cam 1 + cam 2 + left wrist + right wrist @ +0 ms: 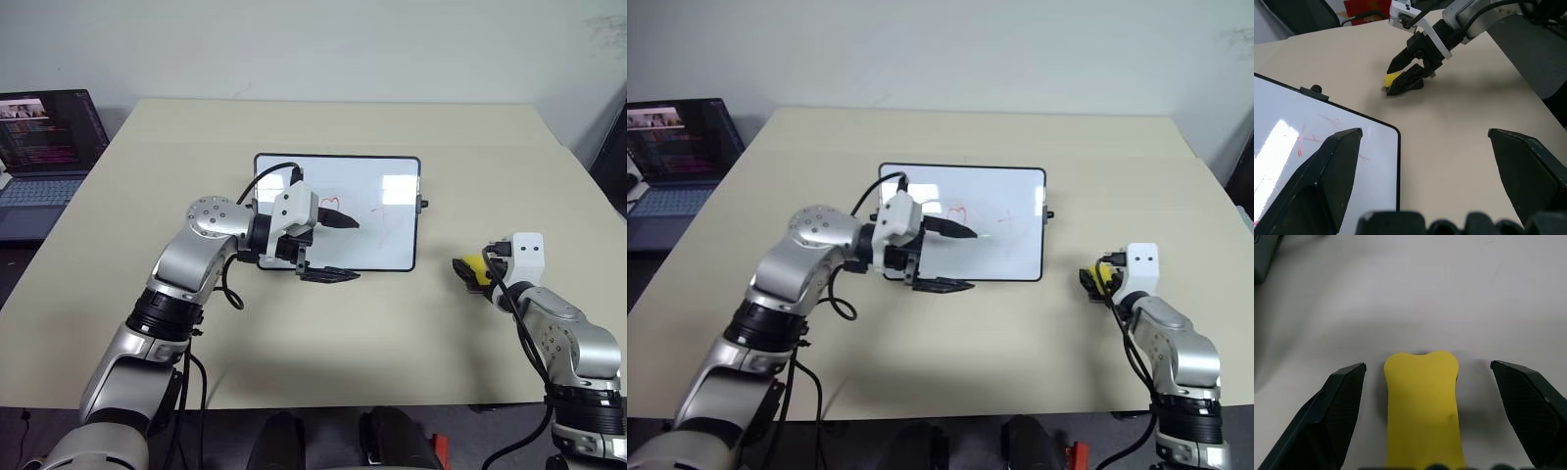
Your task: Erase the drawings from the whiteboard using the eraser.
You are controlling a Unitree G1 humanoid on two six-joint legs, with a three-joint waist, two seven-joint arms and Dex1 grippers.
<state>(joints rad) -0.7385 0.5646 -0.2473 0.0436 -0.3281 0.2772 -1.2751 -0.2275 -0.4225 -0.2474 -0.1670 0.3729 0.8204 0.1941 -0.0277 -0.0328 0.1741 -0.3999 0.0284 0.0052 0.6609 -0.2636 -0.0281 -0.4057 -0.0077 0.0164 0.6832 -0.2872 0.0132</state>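
Right gripper (1427, 416) spread wide, straddling the eraser (1422, 406) at four o'clock on the table (392, 333), ungripped; left gripper (333, 250) released over the whiteboard's (392, 196) near edge, bare tabletop between

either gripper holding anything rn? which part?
Nothing held. The right gripper has its jaws open astride the eraser lying on the table, with gaps either side. The left gripper hangs open over the whiteboard.
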